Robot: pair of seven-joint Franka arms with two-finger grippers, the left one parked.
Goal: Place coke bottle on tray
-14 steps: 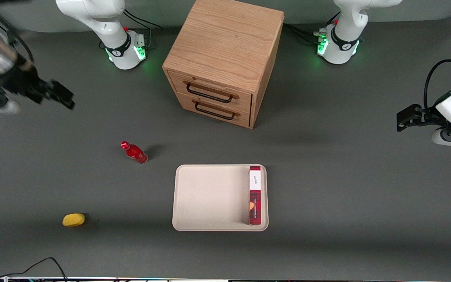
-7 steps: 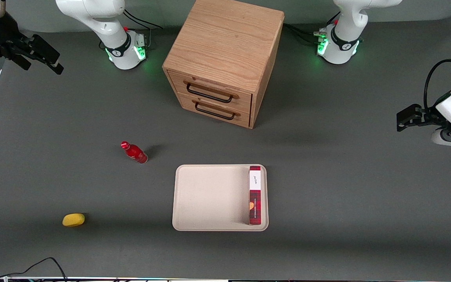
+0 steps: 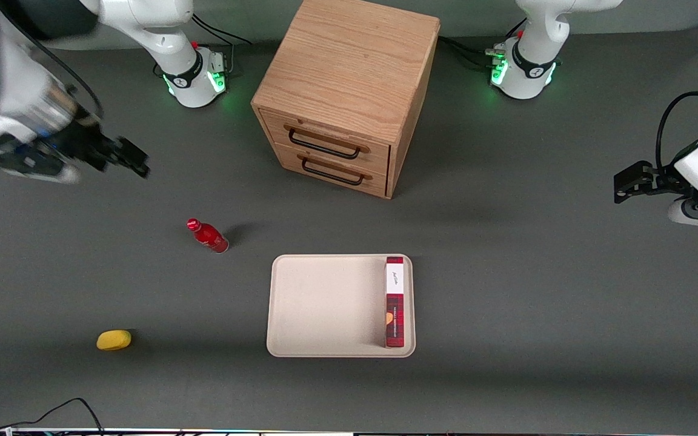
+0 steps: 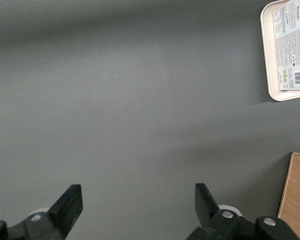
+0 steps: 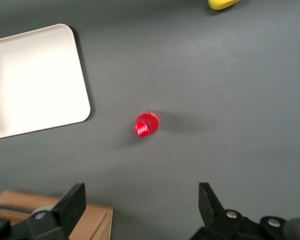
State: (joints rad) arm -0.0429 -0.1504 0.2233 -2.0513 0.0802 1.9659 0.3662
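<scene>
Claw (image 3: pixel 134 158) above dark grey tabletop (image 3: pixel 506 290)

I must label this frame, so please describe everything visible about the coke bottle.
The coke bottle is small, glossy and red, with a red cap, a narrow neck and a silvery base. It stands upright on the dark table, apart from the tray, toward the working arm's end. Nothing touches it; the gripper hangs above the table, fingers open.
</scene>
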